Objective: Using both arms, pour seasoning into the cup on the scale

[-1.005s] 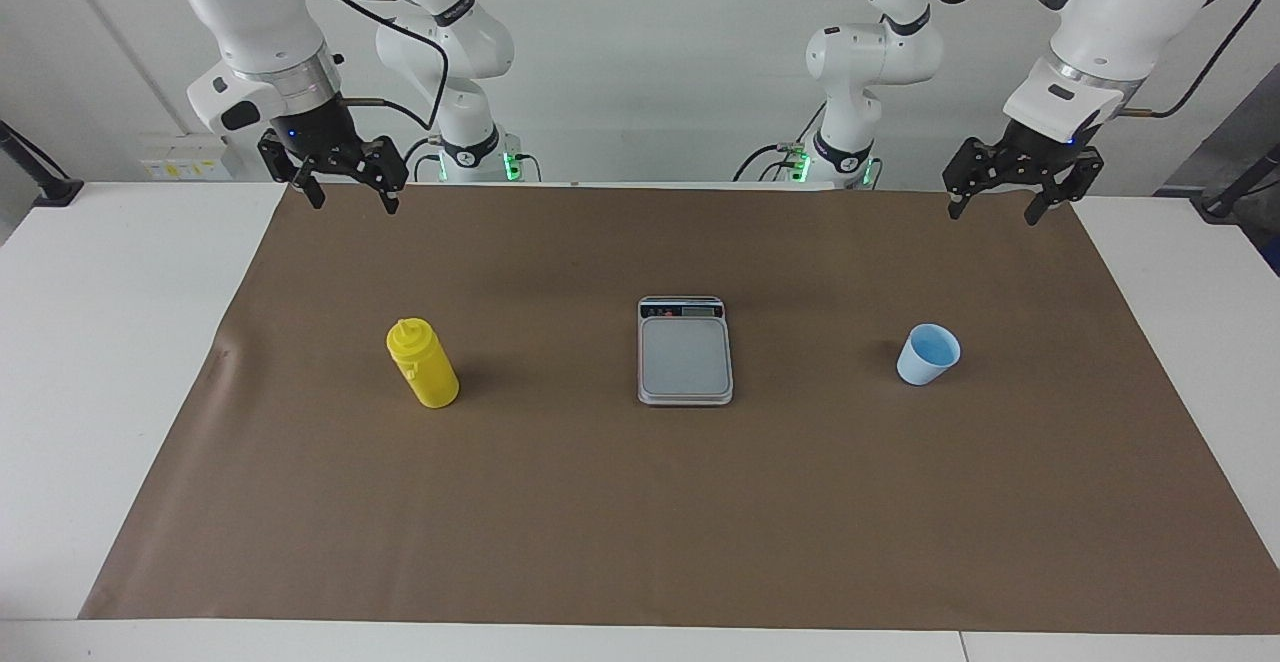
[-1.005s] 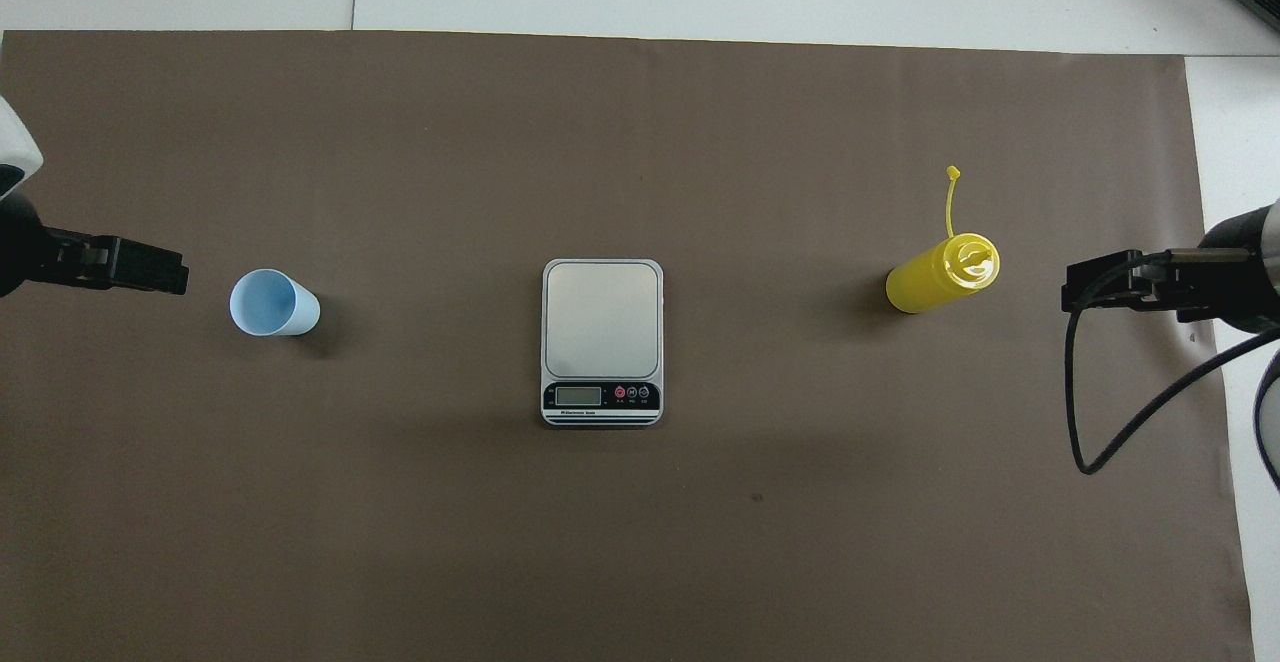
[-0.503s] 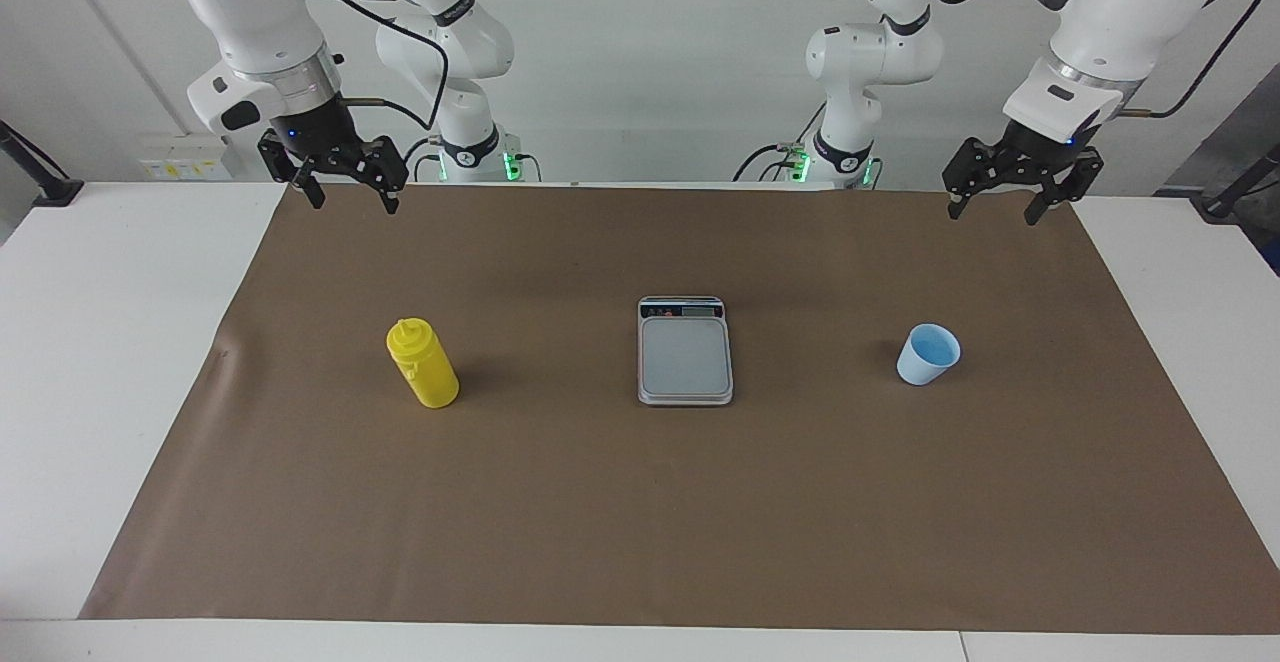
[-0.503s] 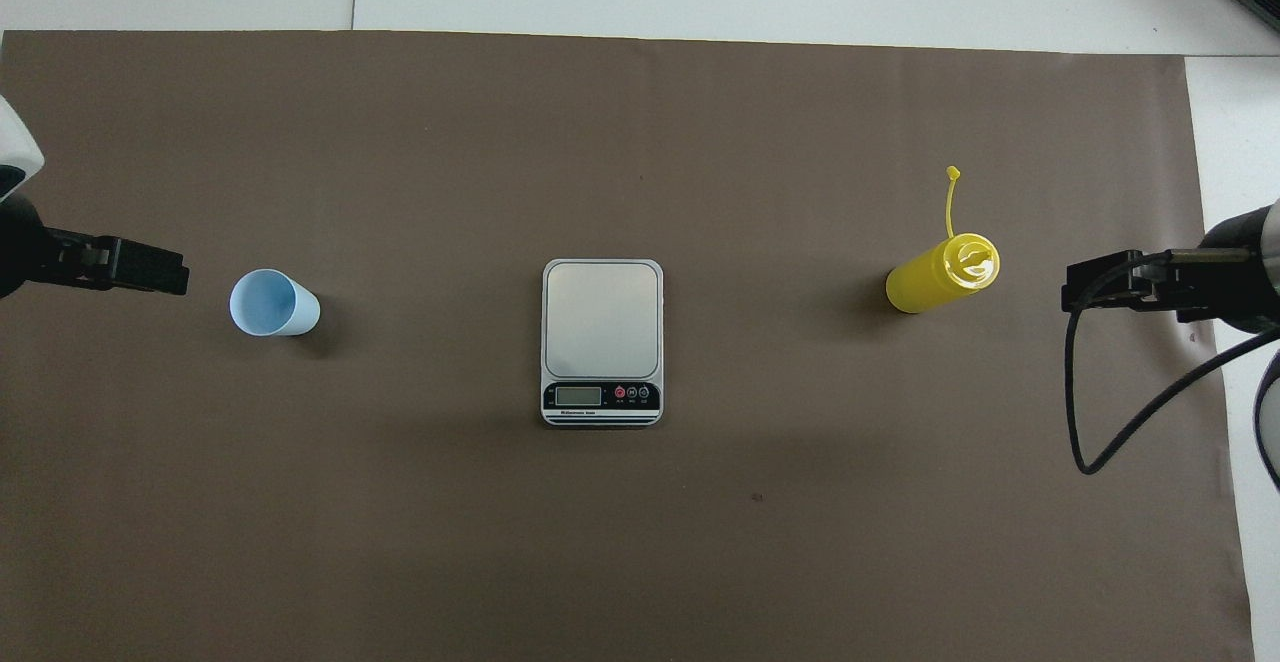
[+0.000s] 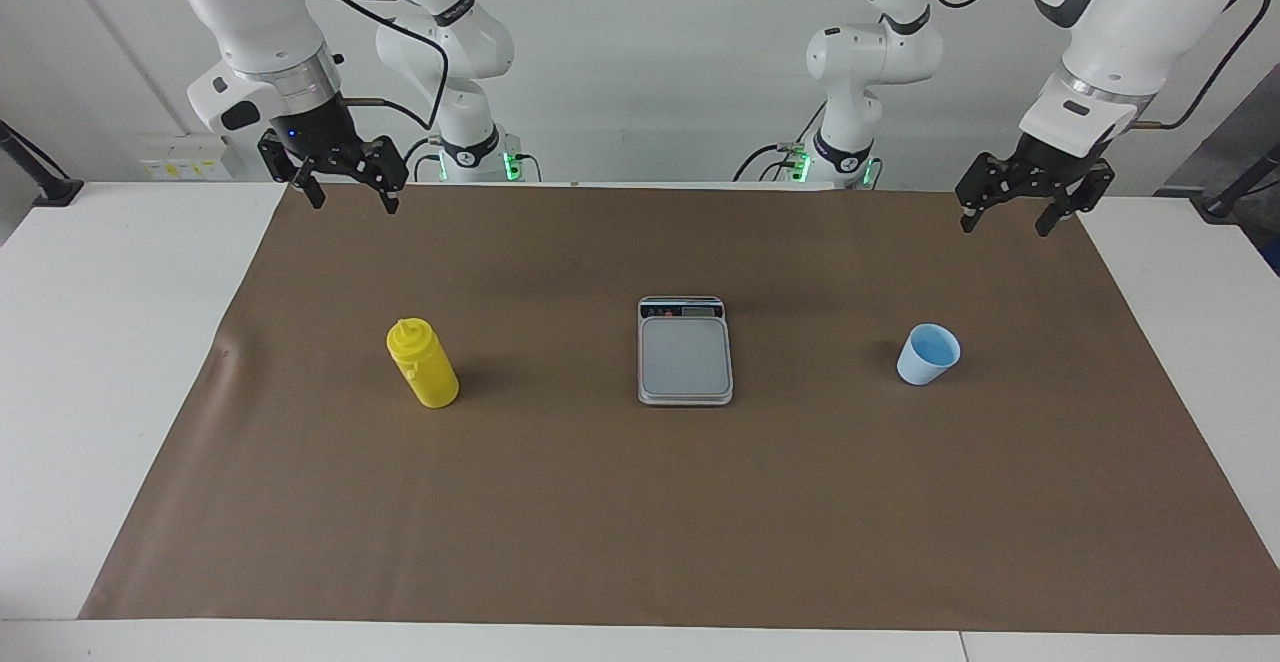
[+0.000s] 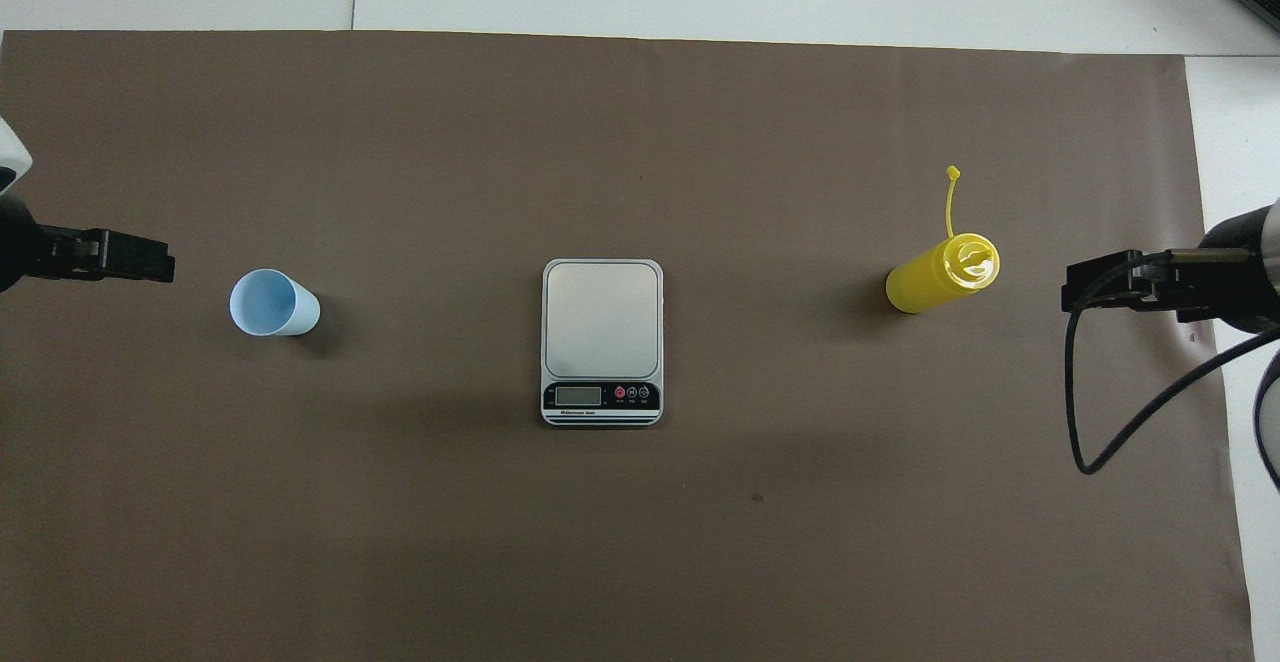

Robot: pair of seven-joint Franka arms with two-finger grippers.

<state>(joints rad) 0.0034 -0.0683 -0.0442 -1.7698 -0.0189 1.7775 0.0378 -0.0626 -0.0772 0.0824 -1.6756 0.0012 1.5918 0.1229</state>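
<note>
White wall stands at the robots' end of the room, and below it a white desk (image 5: 120, 362) carries a wide brown paper sheet (image 5: 680, 522) that covers most of its top. At the middle of the sheet lies the scale (image 5: 685, 350), flat, its grey weighing plate bare and its dark display strip along the short edge nearer to the robots. The cup (image 5: 928, 353) stands upright on the sheet toward the left arm's end of the desk, well apart from the scale, its blue inside showing. The seasoning (image 5: 422, 363), a yellow squeeze bottle, stands upright toward the right arm's end, also well apart from the scale; in the overhead view its tethered cap (image 6: 953, 173) hangs off on a thin strap, away from the nozzle. The left pincer (image 5: 1010, 222) hangs in the air over the sheet at the cup's end, fingers spread wide, holding nothing. The right pincer (image 5: 347, 197) hangs likewise over the sheet at the bottle's end, fingers spread wide and empty. Neither pincer touches any object.
</note>
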